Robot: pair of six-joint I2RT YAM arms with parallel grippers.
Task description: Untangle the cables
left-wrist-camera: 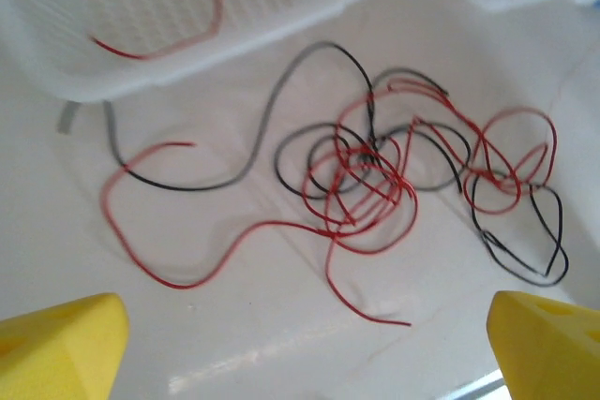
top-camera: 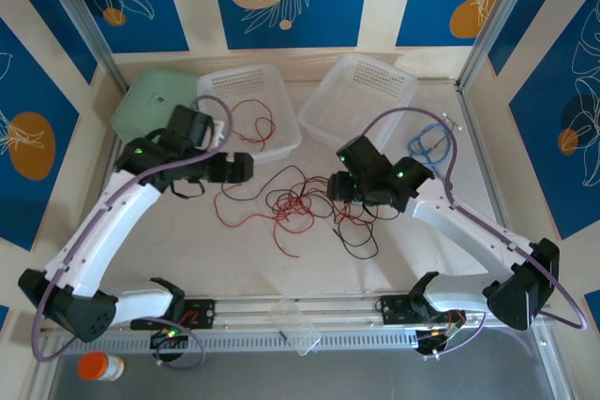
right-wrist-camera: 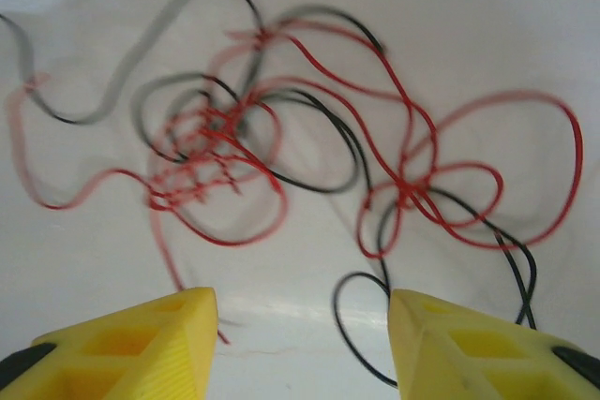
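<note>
Red and black cables (top-camera: 300,201) are lying in a loose tangle mid-table (top-camera: 187,250), between the left gripper (top-camera: 246,168) and right gripper (top-camera: 336,186).

Top view is giving the wider layout. Two white mesh baskets (top-camera: 246,81) are sitting at the far side, w/ a pale green box (top-camera: 150,105) to their left. A light-blue looped cable (top-camera: 427,142) is lying far right, apart from the tangle. One red strand (top-camera: 253,119) is curling inside the left basket.

Left wrist view is showing the detail instead. The cables (left-wrist-camera: 361,185) are thin, glossy and round. The red ones are knotting densely at centre, and a black one is arcing out toward the basket wall. The left gripper (left-wrist-camera: 305,316) is hanging above them, its yellow blocky fingertips spread wide w/ nothing between.

Right wrist view is blurry on the left half. The cables (right-wrist-camera: 216,152) are looping over smooth white tabletop, and a black loop is running down between the fingers. The right gripper (right-wrist-camera: 302,302) is standing parted, narrower than the left, pinching nothing. Its fingertips are yellow plastic w/ hollow ribbed cut-outs.
</note>
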